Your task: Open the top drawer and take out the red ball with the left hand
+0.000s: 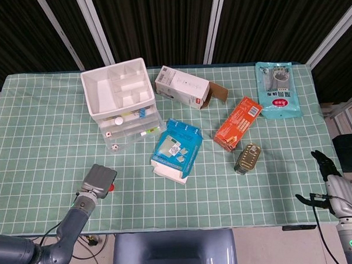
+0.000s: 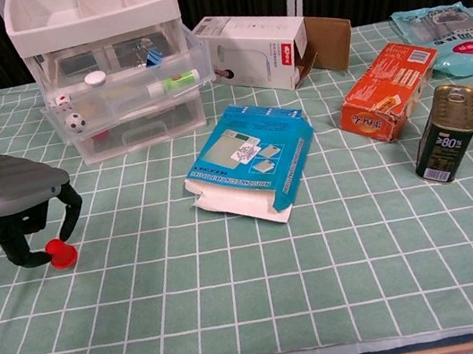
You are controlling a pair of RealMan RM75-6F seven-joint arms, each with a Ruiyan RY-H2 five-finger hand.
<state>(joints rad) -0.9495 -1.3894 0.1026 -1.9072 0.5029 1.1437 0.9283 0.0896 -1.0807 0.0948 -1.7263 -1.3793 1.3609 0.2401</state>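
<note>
The red ball (image 2: 61,253) sits at table level near the front left, also seen in the head view (image 1: 112,187). My left hand (image 2: 9,201) arches over it, and its dark fingertips (image 2: 30,258) pinch the ball from both sides. The same hand (image 1: 99,178) lies near the table's front edge in the head view. The white drawer unit (image 1: 119,93) stands at the back left with its clear top drawer (image 2: 127,91) pulled out; small items lie in it. My right hand (image 1: 330,186) hangs past the table's front right corner, fingers apart and holding nothing.
A blue box (image 1: 177,149) lies in the middle. Behind it is an open white carton (image 1: 186,88). An orange box (image 1: 238,123), a gold-topped can (image 1: 247,158) and a teal pouch (image 1: 277,89) occupy the right half.
</note>
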